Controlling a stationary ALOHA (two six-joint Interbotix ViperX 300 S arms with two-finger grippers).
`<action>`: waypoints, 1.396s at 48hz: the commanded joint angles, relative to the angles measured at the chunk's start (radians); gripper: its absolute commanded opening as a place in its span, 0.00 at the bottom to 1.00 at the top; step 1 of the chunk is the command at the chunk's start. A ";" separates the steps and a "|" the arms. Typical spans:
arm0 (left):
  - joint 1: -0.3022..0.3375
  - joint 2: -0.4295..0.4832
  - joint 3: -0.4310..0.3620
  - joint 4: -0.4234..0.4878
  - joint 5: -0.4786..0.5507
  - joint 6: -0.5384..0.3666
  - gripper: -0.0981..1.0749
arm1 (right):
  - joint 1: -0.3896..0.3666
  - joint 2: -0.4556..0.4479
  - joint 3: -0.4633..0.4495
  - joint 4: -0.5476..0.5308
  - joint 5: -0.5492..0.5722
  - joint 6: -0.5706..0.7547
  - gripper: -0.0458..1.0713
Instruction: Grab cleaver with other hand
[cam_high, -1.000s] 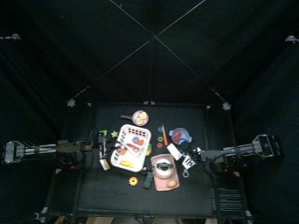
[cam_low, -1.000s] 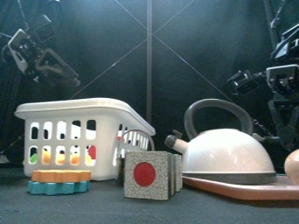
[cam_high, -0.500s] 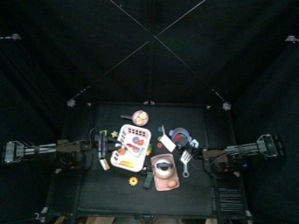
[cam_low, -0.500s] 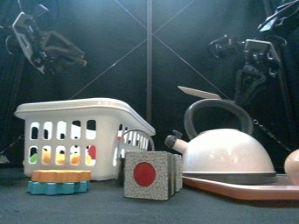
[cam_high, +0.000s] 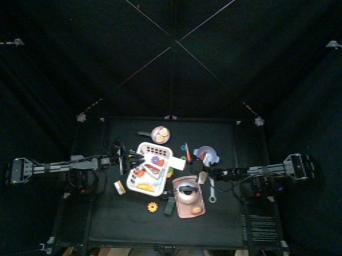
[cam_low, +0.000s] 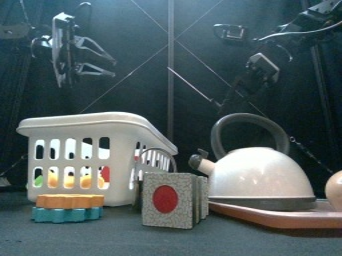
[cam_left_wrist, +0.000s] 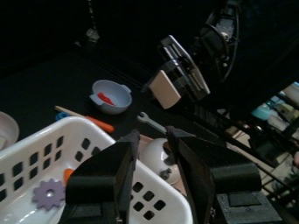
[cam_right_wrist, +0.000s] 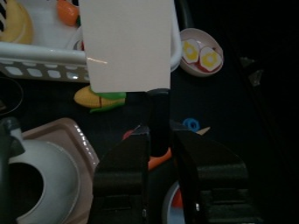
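Pale steel of the cleaver (cam_right_wrist: 126, 45) is seen held up over the table, its dark handle clamped between the half-closed jaws of the right gripper (cam_right_wrist: 163, 150), above the white basket (cam_low: 94, 150) and the kettle (cam_low: 261, 172). The left gripper (cam_left_wrist: 152, 150) is held wide apart and empty, raised opposite. If the right jaws are released before the left ones are closed, the cleaver is likely dropped onto the things below. A misjudged approach could knock the blade askew or catch it instead of the handle. No brand, label or writing can be read.
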 joint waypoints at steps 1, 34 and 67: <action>-0.040 0.035 -0.064 -0.003 0.005 0.000 0.72 | -0.012 0.054 -0.064 -0.040 -0.015 0.003 0.48; -0.026 0.190 -0.204 -0.130 0.202 -0.003 0.72 | -0.008 0.213 -0.164 -0.095 -0.005 -0.017 0.48; -0.012 0.311 -0.253 -0.276 0.179 -0.002 0.68 | -0.003 0.212 -0.175 -0.130 -0.005 -0.012 0.48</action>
